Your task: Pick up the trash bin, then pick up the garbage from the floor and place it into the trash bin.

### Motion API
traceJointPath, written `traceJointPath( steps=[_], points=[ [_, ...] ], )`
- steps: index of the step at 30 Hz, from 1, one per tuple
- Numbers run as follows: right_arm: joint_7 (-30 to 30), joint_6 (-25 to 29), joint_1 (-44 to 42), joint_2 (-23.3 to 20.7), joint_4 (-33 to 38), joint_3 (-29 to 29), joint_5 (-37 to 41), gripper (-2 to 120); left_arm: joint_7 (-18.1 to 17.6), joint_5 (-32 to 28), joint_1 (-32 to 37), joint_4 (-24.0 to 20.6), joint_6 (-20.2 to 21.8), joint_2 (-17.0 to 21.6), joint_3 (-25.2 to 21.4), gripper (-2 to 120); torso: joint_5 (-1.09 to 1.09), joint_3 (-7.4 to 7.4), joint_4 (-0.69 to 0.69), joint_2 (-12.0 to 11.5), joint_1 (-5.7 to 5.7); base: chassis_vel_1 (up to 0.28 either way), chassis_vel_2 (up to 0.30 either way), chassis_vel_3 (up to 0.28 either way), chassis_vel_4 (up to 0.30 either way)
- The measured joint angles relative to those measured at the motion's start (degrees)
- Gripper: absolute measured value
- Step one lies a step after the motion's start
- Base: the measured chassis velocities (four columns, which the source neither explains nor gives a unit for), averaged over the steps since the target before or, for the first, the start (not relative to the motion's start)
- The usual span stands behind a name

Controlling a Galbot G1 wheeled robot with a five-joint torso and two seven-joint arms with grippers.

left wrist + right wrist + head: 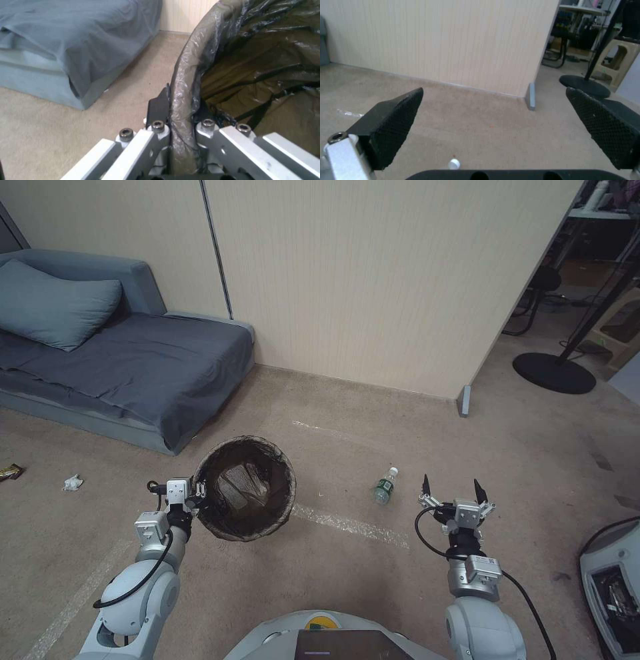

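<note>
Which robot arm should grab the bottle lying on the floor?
Probably the right. The right gripper is open and empty, close to the bottle. The left gripper is clamped on the trash bin rim.

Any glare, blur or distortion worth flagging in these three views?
Head view: wide-angle bend in the wall edges, even light. Left wrist view: soft focus, sheen on the trash bin liner at the left tool. Right wrist view: right tool fingers slightly blurred, no glare.
</note>
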Motion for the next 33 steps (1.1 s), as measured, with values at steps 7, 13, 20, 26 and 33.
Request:
traceJointPath(
  steps=[7,13,20,26,33],
  points=[
    [0.04,0.27,-0.19,0.00,0.02,-0.12,-0.31,100,0.10,-0.07,0.08,-0.04,-0.13,0.03,-0.17,3,0.00,0.00,0.00,0.00,0.00,-0.120,0.133,0.128,-0.120],
    [0.05,0.52,-0.41,0.00,0.00,-0.13,-0.41,100,0.13,-0.07,0.17,-0.26,-0.18,-0.01,-0.16,3,0.00,0.00,0.00,0.00,0.00,-0.117,0.113,0.108,-0.112],
    [0.03,0.66,-0.63,0.00,-0.22,-0.17,-0.71,100,0.03,-0.14,0.00,-0.10,-0.37,-0.07,-0.27,3,0.01,0.00,-0.01,0.00,0.00,-0.122,0.118,0.119,-0.121],
    [0.02,0.86,-0.67,0.00,-0.58,-0.40,-1.05,100,0.13,-0.22,0.27,-0.01,-0.75,-0.03,-0.55,3,0.00,0.00,0.00,0.00,0.00,-0.102,0.100,0.098,-0.112],
    [-0.24,0.54,-0.11,0.00,-0.81,-0.30,0.26,100,0.20,-0.46,0.31,-0.94,-0.68,0.20,-0.56,3,0.00,0.00,0.00,0.00,0.00,-0.025,0.031,0.033,-0.036]
  ],
)
